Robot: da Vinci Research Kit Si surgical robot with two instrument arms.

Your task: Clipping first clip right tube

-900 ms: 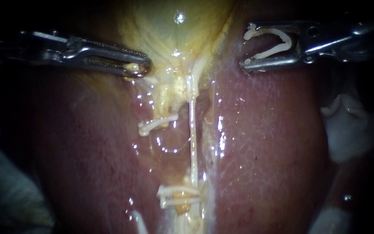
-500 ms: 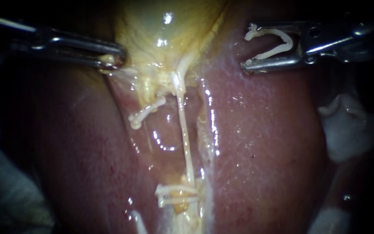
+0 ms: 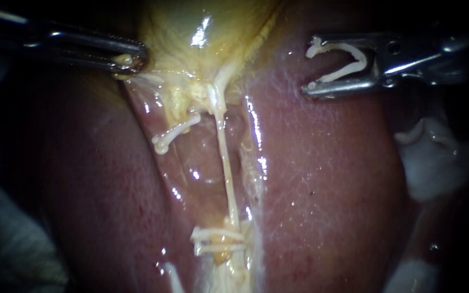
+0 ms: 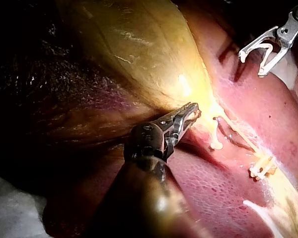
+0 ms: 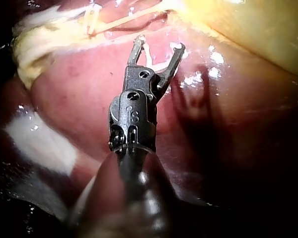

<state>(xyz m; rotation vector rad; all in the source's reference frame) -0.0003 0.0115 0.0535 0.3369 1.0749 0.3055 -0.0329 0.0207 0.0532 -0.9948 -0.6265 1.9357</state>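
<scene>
Pink liver (image 3: pixel 327 179) between tube (image 3: pixel 225 163), right instrument (image 3: pixel 310 65)

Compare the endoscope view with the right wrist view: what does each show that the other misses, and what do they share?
Only the endoscope view: the left instrument, closed on the edge of the gallbladder. Only the right wrist view: the dark shadow that the right instrument casts on the liver. Both: the right instrument holding an open loaded clip, apart from the tube, plus the liver, gallbladder and tube themselves.
</scene>
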